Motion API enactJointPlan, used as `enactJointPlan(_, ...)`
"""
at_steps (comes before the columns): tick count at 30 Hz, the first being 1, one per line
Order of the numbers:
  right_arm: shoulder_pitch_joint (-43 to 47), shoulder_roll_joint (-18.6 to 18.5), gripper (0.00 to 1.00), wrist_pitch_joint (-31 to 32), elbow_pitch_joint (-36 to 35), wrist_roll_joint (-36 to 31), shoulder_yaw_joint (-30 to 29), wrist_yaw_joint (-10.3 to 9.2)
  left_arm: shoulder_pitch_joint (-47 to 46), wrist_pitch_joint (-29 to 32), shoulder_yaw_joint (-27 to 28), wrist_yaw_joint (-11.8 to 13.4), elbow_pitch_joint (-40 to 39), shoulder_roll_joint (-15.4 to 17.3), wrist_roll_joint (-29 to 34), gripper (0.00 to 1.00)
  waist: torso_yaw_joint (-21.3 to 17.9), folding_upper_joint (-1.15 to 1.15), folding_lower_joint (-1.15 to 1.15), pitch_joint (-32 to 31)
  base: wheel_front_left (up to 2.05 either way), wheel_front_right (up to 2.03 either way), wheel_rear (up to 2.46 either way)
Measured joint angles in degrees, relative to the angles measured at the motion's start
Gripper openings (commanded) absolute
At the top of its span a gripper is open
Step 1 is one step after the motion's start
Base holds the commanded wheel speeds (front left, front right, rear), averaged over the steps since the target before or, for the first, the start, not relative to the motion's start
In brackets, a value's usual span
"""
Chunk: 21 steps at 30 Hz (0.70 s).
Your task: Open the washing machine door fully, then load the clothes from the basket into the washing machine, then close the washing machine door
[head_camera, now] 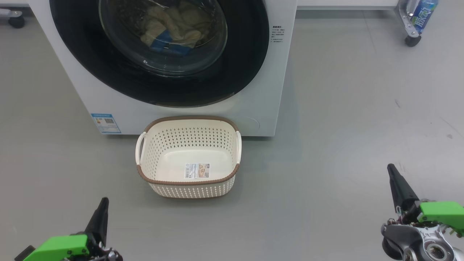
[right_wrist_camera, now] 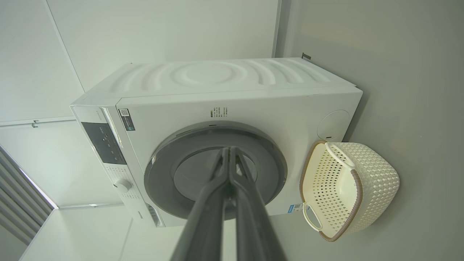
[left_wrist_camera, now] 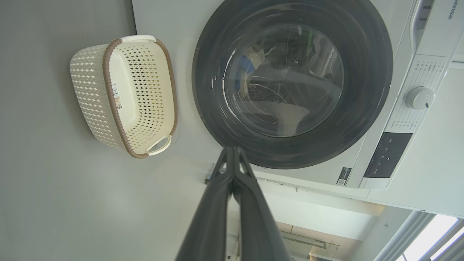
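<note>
In the head view, the washing machine [head_camera: 90,90] stands at 12 o'clock on the grey floor [head_camera: 344,127]. The washing machine door [head_camera: 235,72] lies closed flat against its front. Through the glass bowl the clothes [head_camera: 174,25] are seen inside the drum, pale yellow with a blue patch. The basket [head_camera: 188,190] sits upright near the centre, just in front of the machine's base. I cannot tell if they touch. On its bare bottom is a label sticker [head_camera: 197,170]. The left gripper [head_camera: 104,201] is at 7 o'clock and the right gripper [head_camera: 390,168] at 4 o'clock, both well apart from the basket. Each has its two dark fingers pressed together with nothing between them. A blue bottle [head_camera: 423,12] is at 2 o'clock.
</note>
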Motion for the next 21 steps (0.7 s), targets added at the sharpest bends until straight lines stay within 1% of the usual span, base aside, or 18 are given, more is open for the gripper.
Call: enactJointPlan(21,0.0,0.0,0.0,0.0,0.0,0.0,-0.1,0.0,0.0,0.2,0.1,0.0,0.0,-0.1,0.0,0.0,0.0,0.0,0.0,0.0,0.0,0.0,0.0)
